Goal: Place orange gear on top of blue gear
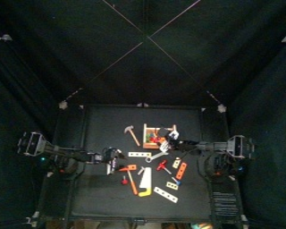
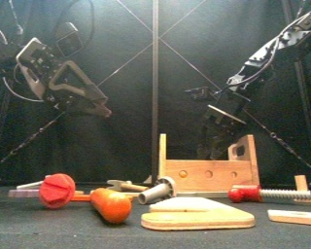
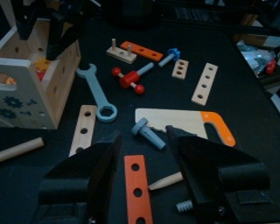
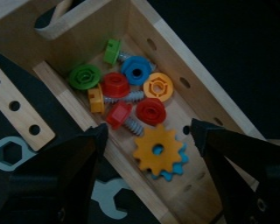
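Orange gear (image 4: 159, 150) lies flat in the wooden toolbox (image 4: 220, 103), already covering a blue gear (image 4: 171, 168) whose teeth peek out at its edge. Left tool (image 3: 150, 163), jaws spread and empty, hovers over loose parts on the table (image 3: 250, 103), well left of the box. Right tool (image 4: 149, 160), jaws spread and empty, hangs directly over the orange gear; we judge this arm far nearer, placement apparently done.

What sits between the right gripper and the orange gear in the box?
Nothing: the right wrist view shows the open right gripper directly over the orange gear, which lies on the blue gear.
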Available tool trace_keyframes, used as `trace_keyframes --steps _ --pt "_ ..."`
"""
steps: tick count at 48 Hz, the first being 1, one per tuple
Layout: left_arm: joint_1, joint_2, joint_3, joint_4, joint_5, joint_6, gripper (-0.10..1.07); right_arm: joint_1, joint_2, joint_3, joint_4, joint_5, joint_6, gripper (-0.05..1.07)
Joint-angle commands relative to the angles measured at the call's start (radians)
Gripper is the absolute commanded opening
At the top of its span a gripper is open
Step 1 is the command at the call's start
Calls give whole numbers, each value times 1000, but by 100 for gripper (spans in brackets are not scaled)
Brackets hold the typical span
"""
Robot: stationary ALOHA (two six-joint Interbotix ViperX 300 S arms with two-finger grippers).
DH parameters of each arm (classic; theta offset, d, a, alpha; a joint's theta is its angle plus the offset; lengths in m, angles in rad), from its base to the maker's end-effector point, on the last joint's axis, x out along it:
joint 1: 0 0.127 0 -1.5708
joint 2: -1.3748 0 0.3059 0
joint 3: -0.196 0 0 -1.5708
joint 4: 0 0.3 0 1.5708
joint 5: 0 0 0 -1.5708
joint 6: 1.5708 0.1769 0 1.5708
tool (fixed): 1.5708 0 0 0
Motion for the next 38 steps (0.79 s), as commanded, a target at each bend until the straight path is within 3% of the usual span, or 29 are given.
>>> trace_keyframes --steps 1,22,38 --pt "-2 -8 -12 -2 -17 0 84 -3 -15 -25 0 -3 3 104" --pt "-2 -6 -14 -12 -20 -2 84 8 -15 -26 0 -5 3 104" --pt "-21 -11 -5 8 -103 2 84 100 -80 -37 31 -28 2 104"
